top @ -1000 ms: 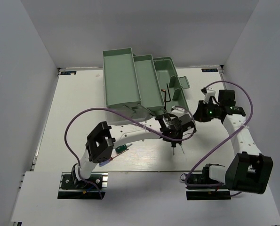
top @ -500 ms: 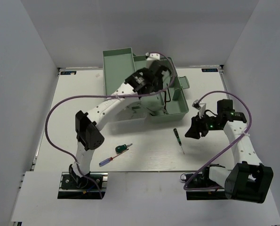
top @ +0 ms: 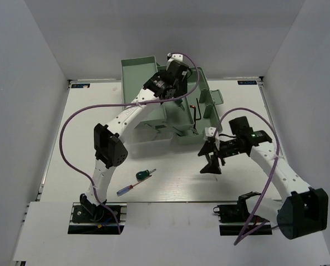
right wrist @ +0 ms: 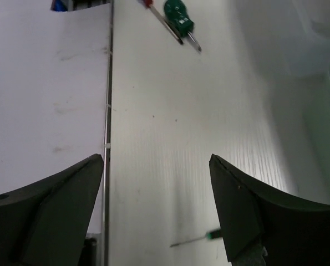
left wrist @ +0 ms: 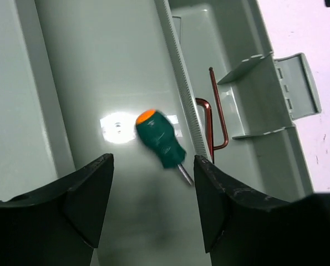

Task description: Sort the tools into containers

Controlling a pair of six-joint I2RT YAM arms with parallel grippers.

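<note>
left gripper point(left wrist: 152, 188) gapes over a stubby green-handled screwdriver point(left wrist: 160, 138) in the pale mint-green plastic toolbox point(left wrist: 115, 55); right gripper point(right wrist: 156, 183), also apart, hovers at its 5 o'clock.

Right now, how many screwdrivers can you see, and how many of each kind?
Stubby green screwdrivers: 2
Slim blue-and-red screwdriver: 1
Thin screwdriver: 1
Total: 4
</note>
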